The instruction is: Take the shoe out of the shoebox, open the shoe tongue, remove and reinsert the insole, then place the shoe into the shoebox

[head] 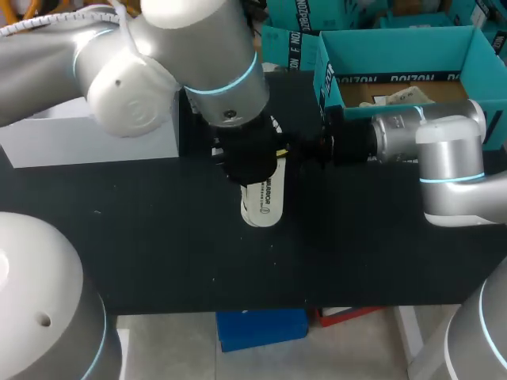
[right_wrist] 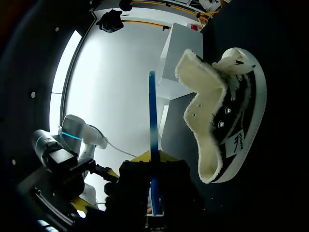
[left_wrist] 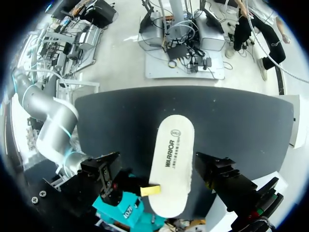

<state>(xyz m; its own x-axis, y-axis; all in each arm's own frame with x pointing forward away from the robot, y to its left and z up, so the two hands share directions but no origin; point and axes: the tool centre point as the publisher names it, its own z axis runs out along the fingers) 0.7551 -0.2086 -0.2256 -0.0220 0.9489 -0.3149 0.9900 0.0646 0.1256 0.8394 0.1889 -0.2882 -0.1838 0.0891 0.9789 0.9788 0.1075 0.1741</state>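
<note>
My table (head: 158, 245) has a black top. At its far right corner stands the open teal shoebox (head: 400, 47), and at its far left a white box (head: 87, 141). Near the middle is the shoe (head: 261, 204), the insole held over it; whether it rests on the top, I cannot tell.

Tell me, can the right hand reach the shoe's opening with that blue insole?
Probably yes. The shoe turns its fleecy opening toward the right hand, which grips the blue insole; nothing stands between them.

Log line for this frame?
right claw: shut on blue insole | shoe: under left arm, outside shoebox, opening up | insole: not reinserted
</note>
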